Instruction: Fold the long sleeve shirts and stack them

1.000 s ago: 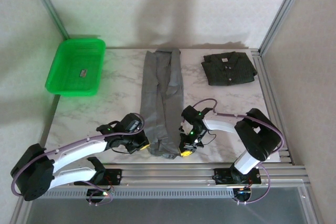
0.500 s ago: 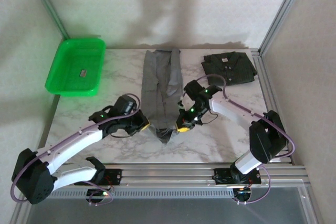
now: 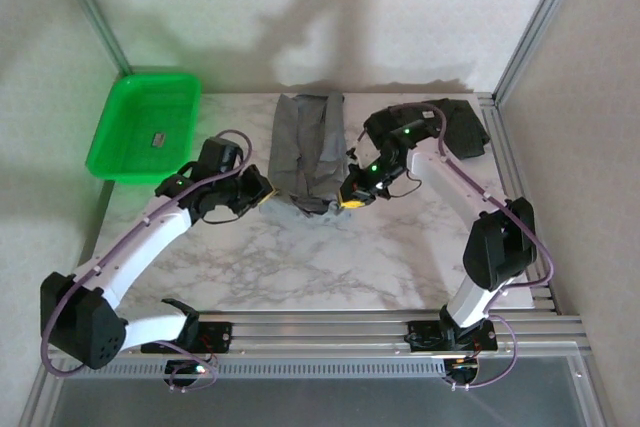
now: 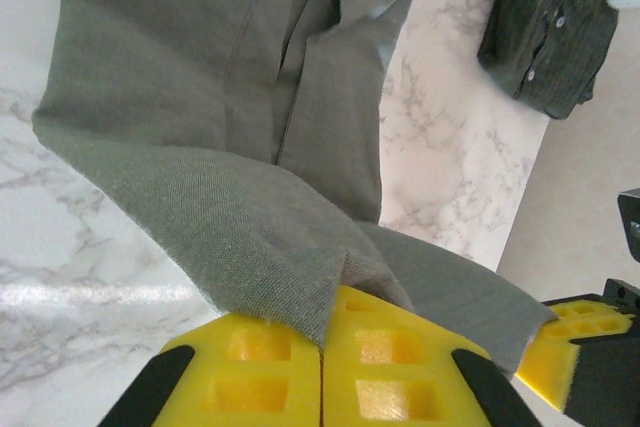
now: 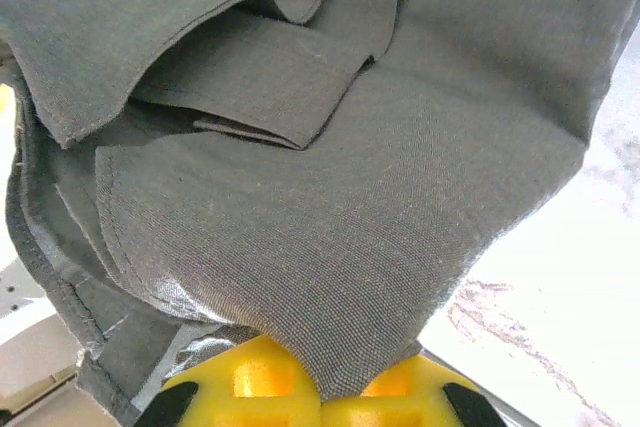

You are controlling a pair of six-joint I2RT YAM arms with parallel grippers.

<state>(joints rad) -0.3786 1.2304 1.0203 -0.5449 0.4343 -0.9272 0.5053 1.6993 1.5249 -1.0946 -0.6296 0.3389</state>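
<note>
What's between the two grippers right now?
The grey shirt, its near hem pinched by the left gripper and right gripper, spans that gap in the top view.

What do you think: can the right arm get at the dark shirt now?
Probably not at once. The dark shirt lies near that arm, uncovered, but the right gripper is shut on the grey shirt, as is the left gripper; it must let go first.

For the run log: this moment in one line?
left end effector, right end effector: shut on grey shirt edge | charcoal shirt: folded
</note>
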